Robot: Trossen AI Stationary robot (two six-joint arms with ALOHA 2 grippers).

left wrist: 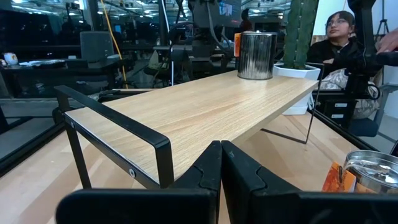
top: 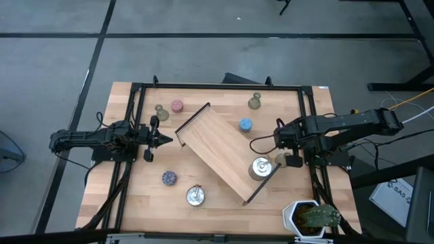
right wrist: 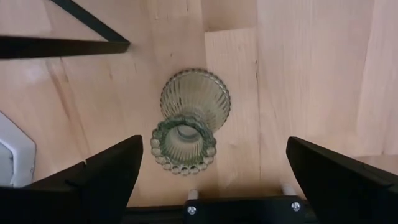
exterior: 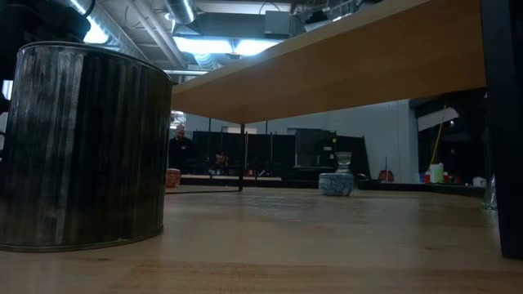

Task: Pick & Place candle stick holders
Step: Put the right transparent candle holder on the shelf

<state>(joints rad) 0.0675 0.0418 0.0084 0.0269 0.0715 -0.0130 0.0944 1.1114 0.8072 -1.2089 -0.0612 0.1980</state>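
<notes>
My right gripper [right wrist: 211,180] points down, open, its fingers wide on either side of an olive-green bell-shaped holder [right wrist: 189,121] on the table, touching nothing. In the high view the gripper [top: 286,144] hovers at the tray's right end, over that holder [top: 277,160]. One silver holder [top: 261,167] stands on the wooden tray [top: 217,146]. Another silver holder [top: 195,196] and the purple one [top: 169,177] stand near the front. The pink one [top: 177,106] and two olive ones [top: 161,110] [top: 255,102] stand at the back, the blue one [top: 245,125] beside the tray. My left gripper [top: 163,140] is shut and empty, left of the tray.
The long tray lies diagonally across the table's middle on black wire legs [left wrist: 118,134]. A potted plant in a white pot [top: 310,215] stands at the front right corner. A black frame [top: 135,122] borders the table. A person [left wrist: 339,31] sits beyond the table.
</notes>
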